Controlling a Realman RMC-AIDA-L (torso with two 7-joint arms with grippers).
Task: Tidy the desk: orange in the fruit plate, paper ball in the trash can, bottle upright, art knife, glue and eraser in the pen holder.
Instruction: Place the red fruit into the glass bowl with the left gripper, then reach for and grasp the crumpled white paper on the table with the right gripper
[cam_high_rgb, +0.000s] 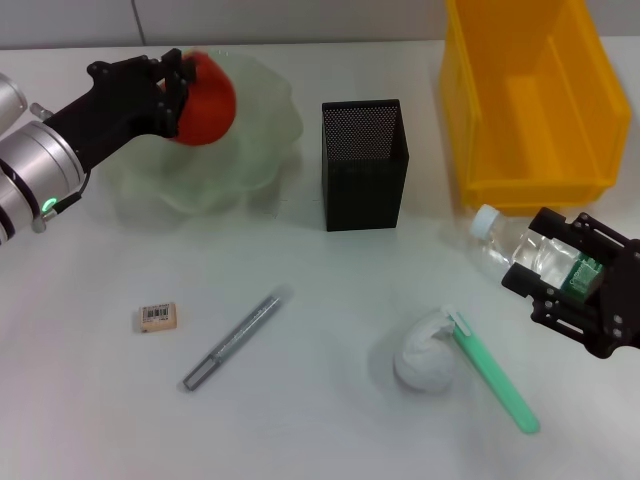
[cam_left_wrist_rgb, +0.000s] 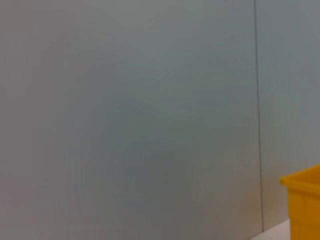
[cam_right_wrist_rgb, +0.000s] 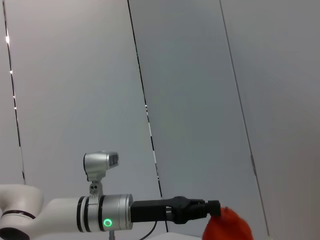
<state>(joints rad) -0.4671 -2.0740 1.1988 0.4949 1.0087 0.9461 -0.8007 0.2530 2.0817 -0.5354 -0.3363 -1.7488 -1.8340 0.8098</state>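
Note:
My left gripper is shut on the red-orange orange and holds it over the pale green fruit plate at the back left. The right wrist view shows this orange at the end of the left arm. My right gripper is shut on the clear bottle, which is tilted with its white cap toward the pen holder. The paper ball lies at the front, touching a light green stick. The grey art knife and the eraser lie front left.
The yellow trash can stands at the back right, just behind the bottle; its corner also shows in the left wrist view. The black mesh pen holder stands between the fruit plate and the trash can.

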